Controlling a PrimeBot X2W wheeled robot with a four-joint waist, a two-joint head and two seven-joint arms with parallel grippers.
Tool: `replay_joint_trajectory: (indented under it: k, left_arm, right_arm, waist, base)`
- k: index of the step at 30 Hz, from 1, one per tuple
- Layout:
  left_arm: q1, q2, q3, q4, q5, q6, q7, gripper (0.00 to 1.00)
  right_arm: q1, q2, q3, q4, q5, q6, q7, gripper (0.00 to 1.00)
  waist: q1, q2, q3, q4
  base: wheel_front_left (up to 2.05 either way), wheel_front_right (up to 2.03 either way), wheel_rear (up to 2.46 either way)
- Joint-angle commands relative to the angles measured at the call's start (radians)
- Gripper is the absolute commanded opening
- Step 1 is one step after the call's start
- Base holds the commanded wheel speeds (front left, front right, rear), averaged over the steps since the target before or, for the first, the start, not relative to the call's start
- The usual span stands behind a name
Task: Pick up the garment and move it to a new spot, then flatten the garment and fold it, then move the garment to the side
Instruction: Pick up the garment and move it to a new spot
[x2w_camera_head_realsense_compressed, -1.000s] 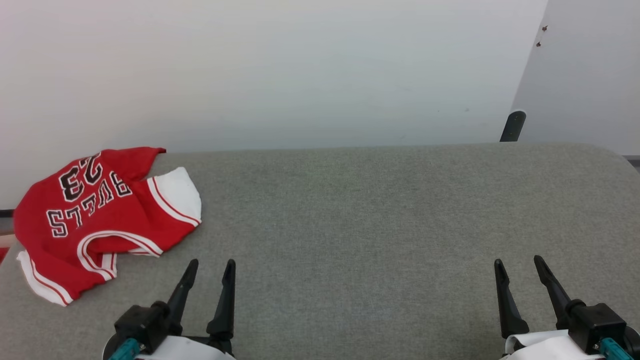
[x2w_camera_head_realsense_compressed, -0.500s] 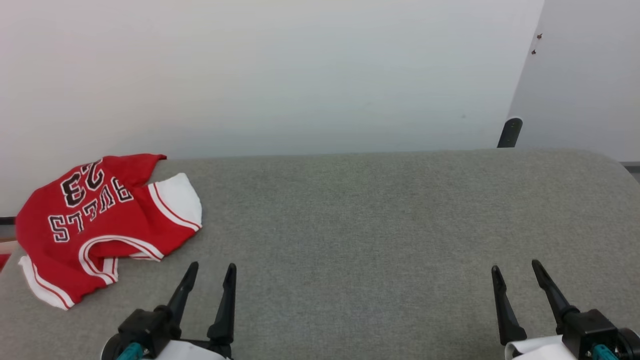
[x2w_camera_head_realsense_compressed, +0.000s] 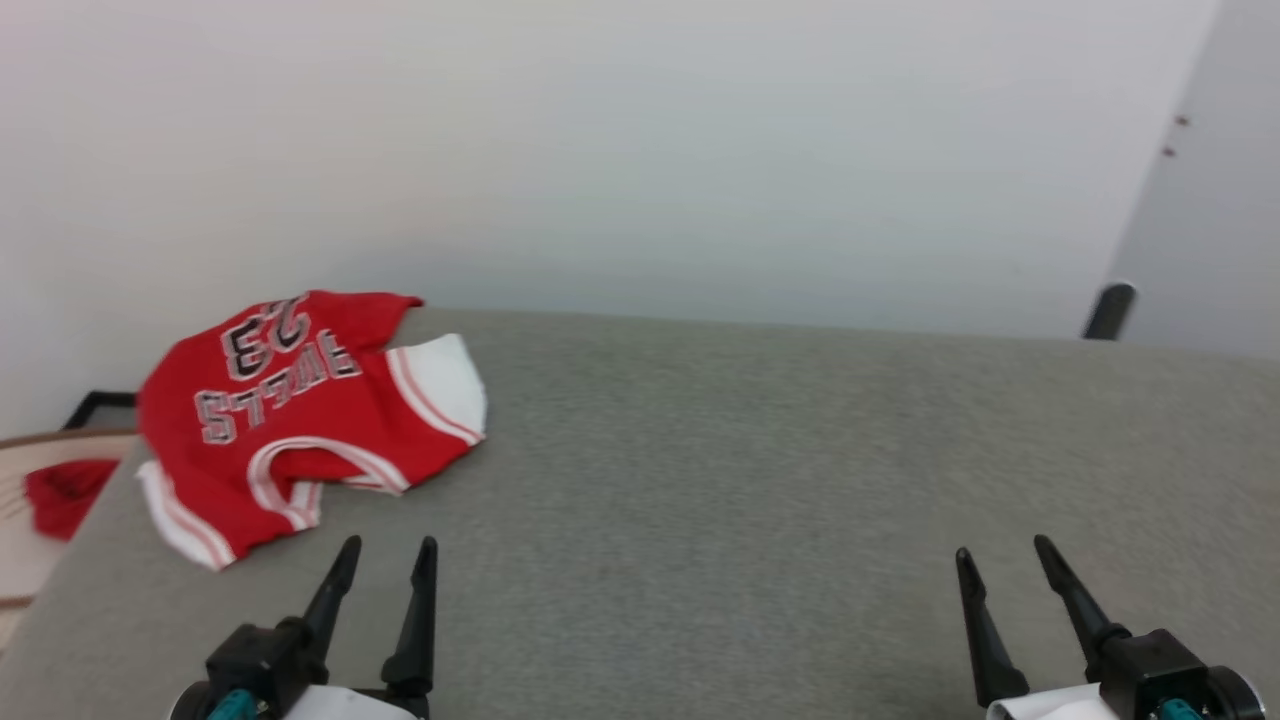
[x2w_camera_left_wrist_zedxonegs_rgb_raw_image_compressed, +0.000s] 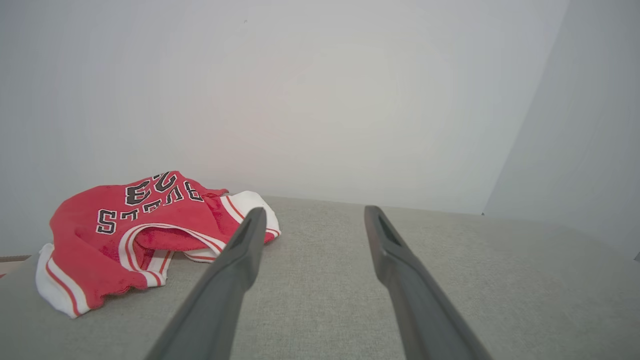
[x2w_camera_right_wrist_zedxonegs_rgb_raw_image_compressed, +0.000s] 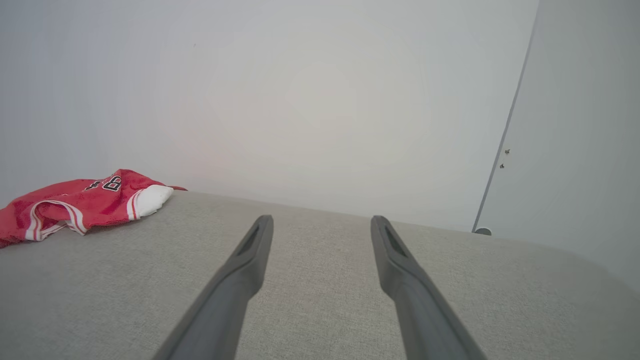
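Note:
The garment, a red jersey with white sleeves and upside-down "BULLS 23" lettering, lies crumpled at the far left corner of the grey padded surface. It is also in the left wrist view and the right wrist view. My left gripper stands open just in front of the jersey, apart from it, nothing between its fingers. My right gripper is open over bare surface at the lower right.
A smaller plain red cloth lies off the surface's left edge on a lower pale ledge. A white wall runs behind. A dark post stands at the far right beside a grey panel.
The whole head view has shifted right, so the camera has turned left; the small red cloth and ledge have come into view. The jersey keeps its place on the surface; both grippers have moved a little to the left.

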Motion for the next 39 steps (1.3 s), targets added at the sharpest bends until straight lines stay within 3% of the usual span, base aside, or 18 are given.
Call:
replay_joint_trajectory:
  k: [1,12,18,28,39]
  left_arm:
    - [0.004,0.003,0.006,0.003,0.006,0.001,-0.001,1.0]
    - [0.043,0.03,0.049,-0.009,-0.004,0.022,0.0,1.0]
    - [0.035,0.033,0.055,-0.021,-0.044,0.017,0.024,1.0]
    - [-0.102,0.124,0.071,-0.049,-0.152,0.005,0.18,1.0]
    - [-0.441,0.283,0.107,0.039,-0.303,-0.001,0.491,1.0]
  right_arm:
    - [0.011,-0.001,0.01,0.005,0.01,0.0,-0.002,1.0]
    - [-0.008,0.0,0.089,0.035,0.062,0.0,-0.005,1.0]
    - [-0.008,0.0,0.099,0.039,0.062,0.0,-0.006,1.0]
    - [-0.03,-0.002,0.109,0.031,0.022,0.0,-0.002,1.0]
    - [-0.115,-0.052,0.111,-0.047,-0.003,0.0,0.031,1.0]
  waist:
    - [-0.0001,-0.0001,-0.02,0.07]
    - [-0.0001,-0.0001,-0.046,0.244]
    - [-0.0001,-0.0001,-0.037,0.279]
    - [-0.0001,-0.0001,0.05,0.23]
    - [-0.0001,-0.0001,0.265,0.115]
  base:
    - [0.0,0.0,0.0]
    - [0.0,0.0,0.0]
    - [0.0,0.0,0.0]
    - [0.0,0.0,0.0]
    - [0.0,0.0,0.0]
